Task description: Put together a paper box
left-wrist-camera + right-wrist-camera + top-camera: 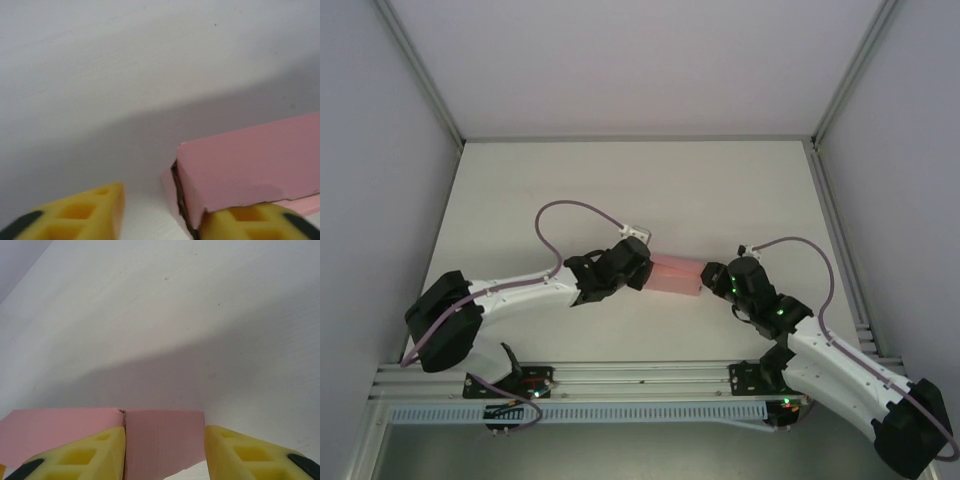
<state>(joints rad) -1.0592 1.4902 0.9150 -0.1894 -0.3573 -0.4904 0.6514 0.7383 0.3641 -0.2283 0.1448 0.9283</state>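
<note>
A small pink rectangular paper box (674,275) was held up above the middle of the white table (620,190), a little toward the near edge, bracketed end to end by both arms. The right gripper (165,440) was closed onto one end of the box, whose short face filled the gap between its yellow fingers (75,455). The left gripper (162,210) stood about half open at the other end. The box's corner rested against one of its fingers (260,222), and the other finger was well apart from the box.

The step in hand looked like seating the end flap. A dark slit ran down that end in the left wrist view, which suggested it was not fully home. To do it well, the right arm should hold firmly without buckling the thin card. The left should push squarely along the box's length, not at an angle.

The underside and any tabs were hidden. The left wrist view cut off the far part of the box. From above the fingers were too small to make out.
</note>
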